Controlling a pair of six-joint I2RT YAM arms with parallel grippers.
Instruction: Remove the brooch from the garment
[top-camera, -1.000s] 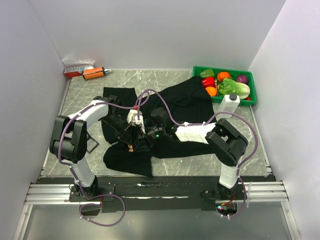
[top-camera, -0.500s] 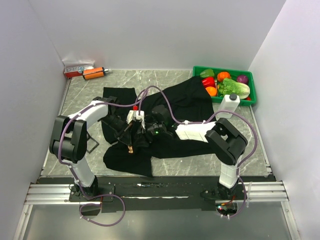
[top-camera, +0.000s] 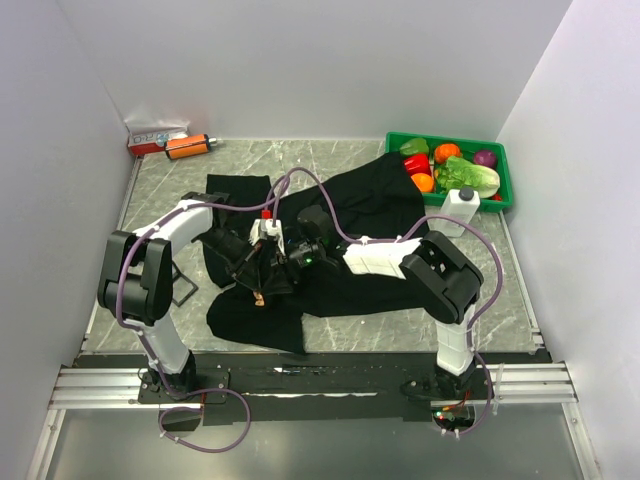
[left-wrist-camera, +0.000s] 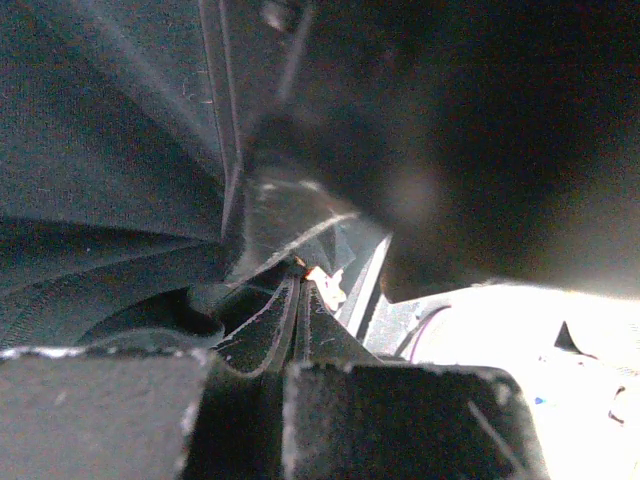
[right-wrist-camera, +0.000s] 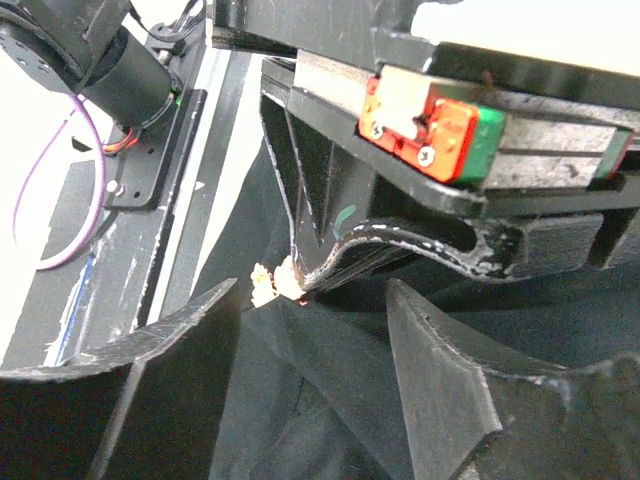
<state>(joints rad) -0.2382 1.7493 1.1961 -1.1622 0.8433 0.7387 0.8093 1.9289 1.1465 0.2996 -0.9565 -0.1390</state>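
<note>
The black garment (top-camera: 370, 205) lies spread over the table's middle. The tiny tan brooch (top-camera: 259, 296) sits at its near left part. My left gripper (top-camera: 257, 283) is shut, its tips pinching the brooch (left-wrist-camera: 322, 283), which sticks out beside the fingertips (left-wrist-camera: 300, 275). A ridge of garment (right-wrist-camera: 330, 400) rises to that pinch. My right gripper (right-wrist-camera: 315, 290) faces the left one, open, its fingers either side of the raised cloth, with the brooch (right-wrist-camera: 270, 283) near its left finger (right-wrist-camera: 180, 330). It holds nothing.
A green bin (top-camera: 505, 175) of vegetables stands at the back right, with a white bottle (top-camera: 458, 210) in front of it. An orange cylinder (top-camera: 187, 146) and a small box (top-camera: 155, 137) lie at the back left. Grey walls close in on three sides.
My right gripper has opened wider and edged left toward the left gripper. The left gripper stays shut at the brooch, barely moved.
</note>
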